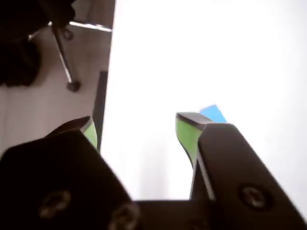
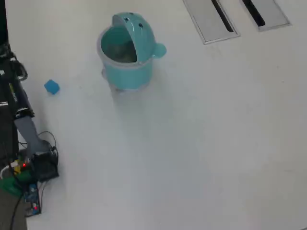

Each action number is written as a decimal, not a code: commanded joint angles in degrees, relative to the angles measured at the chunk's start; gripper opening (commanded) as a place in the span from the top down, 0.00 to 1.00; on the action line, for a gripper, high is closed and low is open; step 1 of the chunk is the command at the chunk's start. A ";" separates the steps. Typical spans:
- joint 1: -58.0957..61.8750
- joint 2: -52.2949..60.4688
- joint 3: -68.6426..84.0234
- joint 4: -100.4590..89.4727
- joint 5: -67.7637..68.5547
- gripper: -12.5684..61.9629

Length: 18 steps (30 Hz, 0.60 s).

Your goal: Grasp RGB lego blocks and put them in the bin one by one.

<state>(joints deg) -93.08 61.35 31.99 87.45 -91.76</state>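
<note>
In the overhead view one blue lego block point(image 2: 52, 87) lies on the white table, left of the bin point(image 2: 127, 72), a round teal tub with its domed lid tipped back. The wrist view shows the same blue block point(image 1: 213, 113) peeking out just behind the right finger. My gripper point(image 1: 136, 122) is open, its green-padded fingers point(image 1: 186, 132) wide apart with only bare white table between them. From overhead, the arm's dark body point(image 2: 14, 100) shows at the left edge; the gripper itself is visible there too.
Two flat grey slotted panels point(image 2: 211, 19) sit in the table's far right corner. A controller board with cables point(image 2: 36, 170) lies at the lower left. In the wrist view the table edge point(image 1: 109, 72) runs down the left, with floor and a chair leg point(image 1: 64, 57) beyond.
</note>
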 commanded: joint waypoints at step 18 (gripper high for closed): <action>0.35 -6.86 -1.67 -8.70 1.67 0.49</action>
<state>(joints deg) -92.64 53.26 32.08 81.39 -91.23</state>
